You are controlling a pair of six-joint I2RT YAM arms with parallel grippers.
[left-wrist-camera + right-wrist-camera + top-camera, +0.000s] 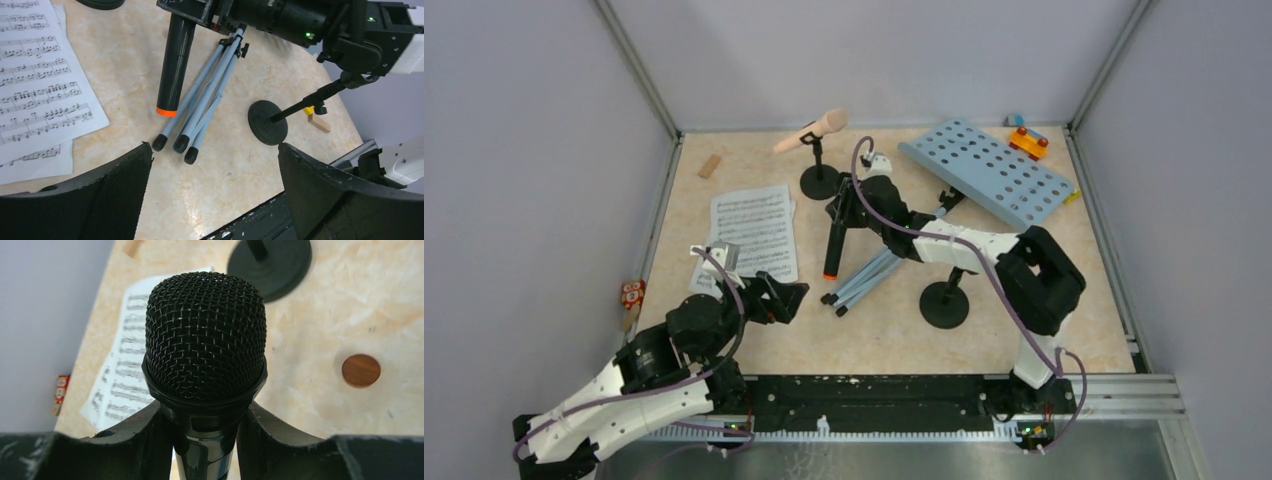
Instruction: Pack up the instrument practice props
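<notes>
Black microphone [835, 245]: held off-vertical, mesh head up, orange-ringed tail down. It hangs over the middle of the counter [1064, 320], just left of the grey tripod legs [864, 280], which lie flat. I cannot tell whether the tail touches the surface.

Right pincer [844, 208]: clenched on the microphone's neck, right under the mesh head (clearest in the right wrist view).

Left pincer [784, 296]: released, jaws wide, nothing between them. It hovers near the lower right corner of the sheet-music pages [754, 232].

Other props:
- Beige microphone [812, 130], seated in the far holder [820, 183], just behind the right wrist.
- Second holder [944, 305], bare, standing close under the right forearm.
- Light-blue rack [989, 172], at the back right, with its legs running out from under it.
- Toy blocks [1028, 141] beyond the rack and a wooden block [711, 166] at the back left are not part of the job.

Risks, as I judge them:
- The grip is high on a long body, so a fast swing could let the microphone pivot or slide out.
- The low tail could snag the tripod legs and drag them.
- The forearm could knock over the bare holder as it turns.
- The wrist could clip the far holder and drop the beige microphone.

Containers: no box, bag or bin shows in any view, so nothing is packed yet and I cannot tell where the props are meant to go.
</notes>
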